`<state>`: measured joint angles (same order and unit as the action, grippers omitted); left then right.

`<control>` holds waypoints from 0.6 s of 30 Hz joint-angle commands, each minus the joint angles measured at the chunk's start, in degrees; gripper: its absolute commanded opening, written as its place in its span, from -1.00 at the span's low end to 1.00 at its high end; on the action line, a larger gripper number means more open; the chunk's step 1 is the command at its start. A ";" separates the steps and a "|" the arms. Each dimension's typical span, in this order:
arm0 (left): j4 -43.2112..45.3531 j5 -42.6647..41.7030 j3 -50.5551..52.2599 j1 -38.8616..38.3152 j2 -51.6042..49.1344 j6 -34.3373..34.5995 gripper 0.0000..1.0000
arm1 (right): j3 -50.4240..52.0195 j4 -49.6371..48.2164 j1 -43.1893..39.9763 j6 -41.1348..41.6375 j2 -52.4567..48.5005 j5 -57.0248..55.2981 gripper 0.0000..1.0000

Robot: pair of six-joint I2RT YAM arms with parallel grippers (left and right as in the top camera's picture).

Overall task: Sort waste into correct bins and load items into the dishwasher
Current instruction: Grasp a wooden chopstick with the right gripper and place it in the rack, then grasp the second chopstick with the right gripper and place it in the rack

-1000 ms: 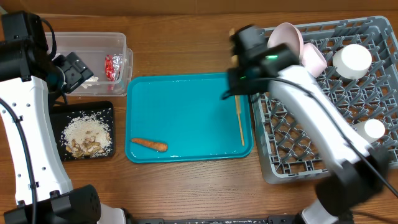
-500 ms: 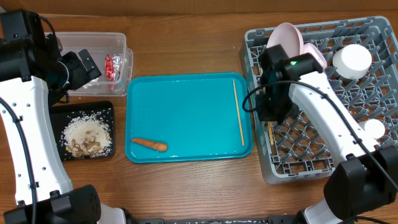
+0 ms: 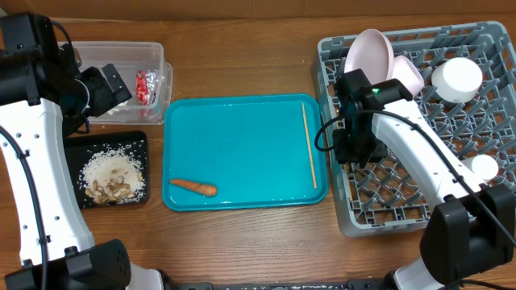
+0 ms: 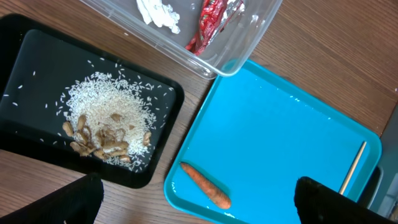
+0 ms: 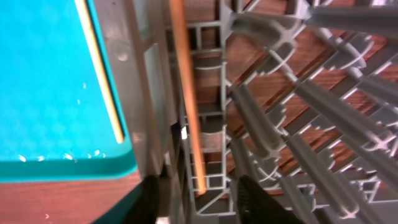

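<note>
My right gripper (image 3: 352, 153) hangs low over the left edge of the grey dishwasher (image 3: 451, 137). In the right wrist view its jaws (image 5: 202, 202) stand apart, and one wooden chopstick (image 5: 186, 112) lies loose between the pegs there. The other chopstick (image 3: 309, 145) rests on the teal tray (image 3: 242, 137), along with the carrot (image 3: 193, 187). My left gripper (image 3: 105, 87) is open and holds nothing, high above the clear bin (image 3: 157, 50). That bin holds the red wrapper (image 4: 211, 15) and white paper (image 4: 155, 11). The black bin (image 4: 25, 50) holds rice and scraps (image 4: 109, 124).
A pink plate (image 3: 369, 52) stands upright at the rack's back left, beside a pale bowl (image 3: 407, 74). White cups (image 3: 459, 78) sit upside down on the right side. Bare wooden table surrounds the trays.
The right arm swung from the teal tray's right edge to the rack's left side with a chopstick, then its jaws opened and the chopstick now lies in the rack. The left gripper barely moved.
</note>
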<state>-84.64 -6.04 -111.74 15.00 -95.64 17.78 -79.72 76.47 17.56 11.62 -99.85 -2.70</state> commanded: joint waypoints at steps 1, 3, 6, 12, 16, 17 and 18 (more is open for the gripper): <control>-0.11 -0.68 -0.07 -0.02 0.28 -1.05 1.00 | -5.05 -3.30 0.42 1.92 3.65 -0.24 -0.01; -0.13 -0.68 -0.04 -0.04 0.28 -1.05 0.99 | -7.89 -5.05 1.03 1.90 4.79 -0.22 0.06; -0.13 -0.68 -0.04 -0.02 0.28 -1.05 1.00 | -10.58 -8.72 2.69 1.86 5.46 0.09 0.21; -0.13 -0.68 -0.07 -0.02 0.28 -1.05 1.00 | -10.27 -11.61 6.58 1.68 3.67 0.87 0.25; -0.17 -0.68 -0.04 -0.04 0.28 -1.05 1.00 | -10.25 -10.36 9.11 1.90 -1.53 0.85 0.25; -0.20 -0.68 -0.04 -0.04 0.28 -1.05 0.99 | -10.25 -10.12 9.35 1.95 -3.02 0.85 0.25; -0.20 -0.68 -0.04 -0.02 0.28 -1.05 0.99 | -10.25 -10.01 9.40 2.16 -4.52 0.85 0.25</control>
<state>-84.68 -6.04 -111.74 15.00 -95.64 17.78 -89.69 66.15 26.22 13.28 -99.46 -1.87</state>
